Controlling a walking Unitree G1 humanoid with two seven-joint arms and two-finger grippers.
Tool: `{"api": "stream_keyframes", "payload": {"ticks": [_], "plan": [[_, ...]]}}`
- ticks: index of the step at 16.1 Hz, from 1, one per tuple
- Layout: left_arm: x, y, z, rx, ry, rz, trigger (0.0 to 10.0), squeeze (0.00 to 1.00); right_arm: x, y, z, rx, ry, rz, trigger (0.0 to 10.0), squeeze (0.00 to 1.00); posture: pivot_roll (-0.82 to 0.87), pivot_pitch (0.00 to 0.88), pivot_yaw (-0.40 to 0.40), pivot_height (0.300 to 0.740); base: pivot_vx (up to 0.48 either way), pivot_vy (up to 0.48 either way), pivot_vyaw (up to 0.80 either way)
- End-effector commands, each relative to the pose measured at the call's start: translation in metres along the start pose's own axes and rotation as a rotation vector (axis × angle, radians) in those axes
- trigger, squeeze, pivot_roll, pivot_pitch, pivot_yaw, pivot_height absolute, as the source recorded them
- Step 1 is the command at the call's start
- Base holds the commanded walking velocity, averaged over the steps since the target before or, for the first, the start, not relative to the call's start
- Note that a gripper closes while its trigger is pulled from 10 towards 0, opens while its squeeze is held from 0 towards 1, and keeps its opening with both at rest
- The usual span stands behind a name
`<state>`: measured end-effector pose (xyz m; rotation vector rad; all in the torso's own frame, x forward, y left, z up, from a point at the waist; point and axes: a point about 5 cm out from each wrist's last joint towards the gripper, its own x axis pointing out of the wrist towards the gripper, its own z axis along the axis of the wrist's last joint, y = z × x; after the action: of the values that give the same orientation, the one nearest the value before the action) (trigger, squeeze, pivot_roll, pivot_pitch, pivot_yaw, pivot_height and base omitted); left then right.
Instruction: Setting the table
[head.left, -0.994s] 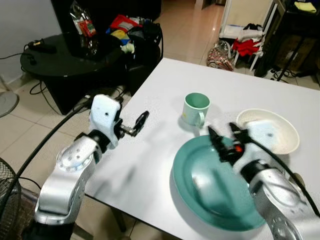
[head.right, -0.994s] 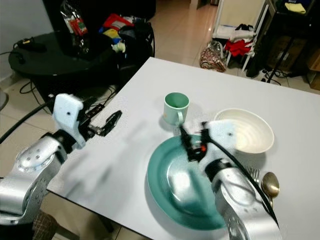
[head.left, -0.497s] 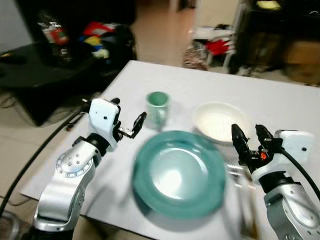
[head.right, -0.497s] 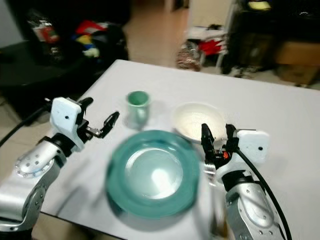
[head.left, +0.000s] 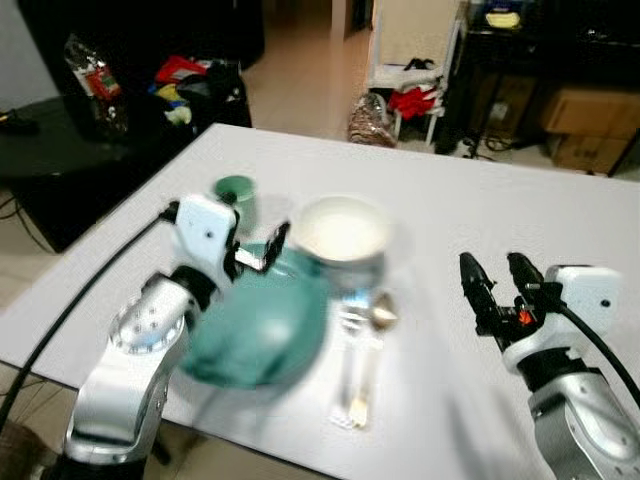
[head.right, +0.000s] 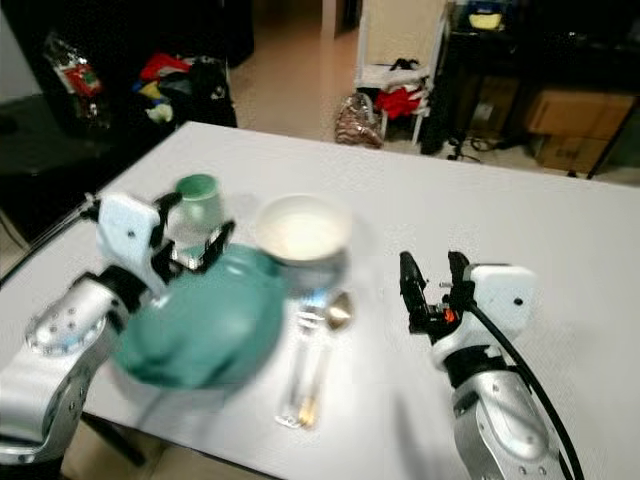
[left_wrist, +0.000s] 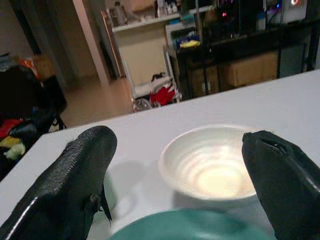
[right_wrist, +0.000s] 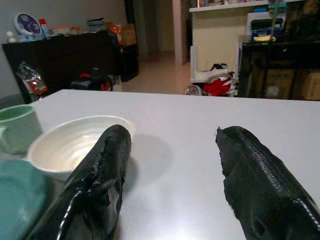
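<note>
A white table (head.left: 560, 215) carries a teal plate (head.left: 262, 335) near its front edge, blurred. Just behind the plate stand a green mug (head.left: 234, 192) and a cream bowl (head.left: 340, 229), side by side. A fork (head.left: 352, 385) and a spoon (head.left: 381, 318) lie beside the plate, in front of the bowl

Bowl (head.left: 342, 231) on table (head.left: 480, 210) as landmark. Mug (head.left: 235, 192) left of it, plate (head.left: 262, 325) nearer and left. Spoon (head.left: 380, 318) and fork (head.left: 345, 372) just before it.
</note>
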<state>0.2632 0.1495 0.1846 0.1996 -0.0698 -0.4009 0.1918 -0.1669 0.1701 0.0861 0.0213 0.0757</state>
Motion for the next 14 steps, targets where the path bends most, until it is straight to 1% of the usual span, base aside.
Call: {"api": "stream_keyframes", "payload": {"ticks": [1, 5, 9, 10, 11, 13, 14], "plan": [[-0.002, 0.004, -0.005, -0.002, 0.024, 0.021, 10.0, 0.00, 0.001, -0.001, -0.001, 0.001, 0.004, -0.008, 10.0, 0.00, 0.03, 0.000, 0.026, 0.740, 0.000, -0.480, 0.00], [0.002, 0.002, -0.004, -0.007, 0.023, 0.017, 10.0, 0.00, 0.000, -0.004, -0.004, 0.004, 0.016, -0.031, 10.0, 0.00, 0.03, 0.000, 0.026, 0.740, 0.000, -0.480, 0.00], [0.003, 0.002, -0.005, -0.007, 0.021, 0.011, 10.0, 0.00, -0.001, -0.005, -0.005, 0.004, 0.014, -0.033, 10.0, 0.00, 0.02, 0.000, 0.029, 0.740, 0.000, -0.480, -0.80], [0.003, 0.002, -0.004, -0.006, 0.021, 0.011, 10.0, 0.00, -0.001, -0.005, -0.004, 0.005, 0.013, -0.033, 10.0, 0.00, 0.02, 0.000, 0.030, 0.740, 0.000, -0.439, -0.49], [0.004, 0.003, -0.005, -0.030, 0.026, 0.022, 10.0, 0.00, -0.001, -0.004, -0.005, 0.000, 0.020, -0.028, 10.0, 0.00, 0.02, 0.000, 0.031, 0.740, 0.000, 0.000, 0.00], [0.005, 0.006, -0.010, -0.047, 0.062, 0.055, 10.0, 0.00, 0.000, -0.007, -0.013, -0.014, 0.090, -0.028, 10.0, 0.00, 0.02, 0.000, 0.031, 0.740, 0.000, 0.000, 0.00], [0.005, 0.008, -0.013, -0.054, 0.077, 0.074, 10.0, 0.00, 0.001, -0.009, -0.014, -0.034, 0.100, -0.031, 10.0, 0.00, 0.02, 0.000, 0.029, 0.740, 0.000, 0.000, 0.00]]}}
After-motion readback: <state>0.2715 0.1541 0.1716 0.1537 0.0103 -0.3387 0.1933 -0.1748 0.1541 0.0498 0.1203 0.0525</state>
